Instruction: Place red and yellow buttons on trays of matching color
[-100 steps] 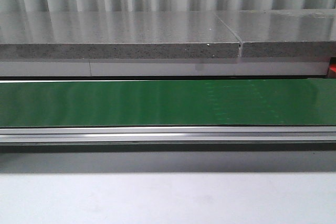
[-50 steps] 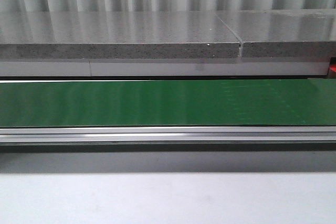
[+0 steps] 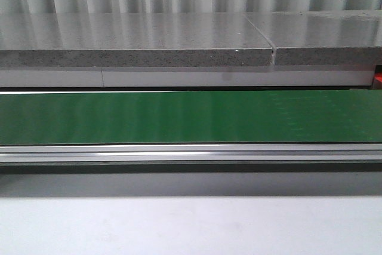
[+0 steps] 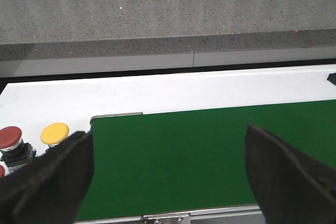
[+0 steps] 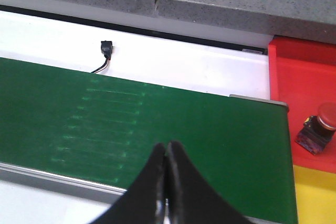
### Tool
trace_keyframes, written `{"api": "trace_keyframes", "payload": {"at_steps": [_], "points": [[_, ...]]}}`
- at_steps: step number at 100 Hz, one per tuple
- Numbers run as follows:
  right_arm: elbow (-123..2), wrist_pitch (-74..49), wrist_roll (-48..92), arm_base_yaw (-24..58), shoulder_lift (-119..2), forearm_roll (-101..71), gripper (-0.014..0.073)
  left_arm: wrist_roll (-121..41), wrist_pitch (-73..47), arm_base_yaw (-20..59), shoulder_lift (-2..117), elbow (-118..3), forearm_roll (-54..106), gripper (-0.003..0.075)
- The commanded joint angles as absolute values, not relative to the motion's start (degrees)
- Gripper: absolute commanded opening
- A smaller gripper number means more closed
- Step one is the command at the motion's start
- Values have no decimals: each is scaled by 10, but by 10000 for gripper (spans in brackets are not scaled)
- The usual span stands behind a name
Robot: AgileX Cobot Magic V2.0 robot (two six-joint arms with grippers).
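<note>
My left claw (image 4: 168, 177) is gaping wide over the green belt (image 4: 210, 156); the red button (image 4: 10, 137) and yellow button (image 4: 54, 133) are waiting just beside its finger, probably off-belt. My right claw (image 5: 167, 182) is pinched empty.

Even, diffuse overhead light fills all three views, with no hard shadows. Pale vertical streaks of glare run across the glossy green belt (image 3: 191, 116) and the polished stone slab (image 3: 137, 31) in the front view, where focus is sharp. In the left wrist view the dark fingers (image 4: 47, 179) sit blurred, too close for focus.
</note>
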State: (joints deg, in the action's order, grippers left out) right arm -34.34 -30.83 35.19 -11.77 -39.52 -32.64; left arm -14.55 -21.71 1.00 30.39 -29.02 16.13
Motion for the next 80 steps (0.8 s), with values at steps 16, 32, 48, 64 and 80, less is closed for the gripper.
{"api": "trace_keyframes", "payload": {"at_steps": [16, 32, 48, 64, 80], "points": [[-359, -274, 359, -116, -394, -342, -71, -61, -110, -8, 307, -311, 177, 564], [-359, -274, 359, -116, -394, -342, -71, 21, -89, -85, 351, -323, 177, 564], [-359, -274, 359, -116, -394, -342, -71, 22, -68, -142, 430, -330, 178, 564], [-359, -274, 359, -116, -394, -342, -71, 22, -50, -158, 514, -341, 178, 564], [-359, -274, 359, -116, -394, -342, -71, 22, -83, -195, 605, -375, 168, 564]]}}
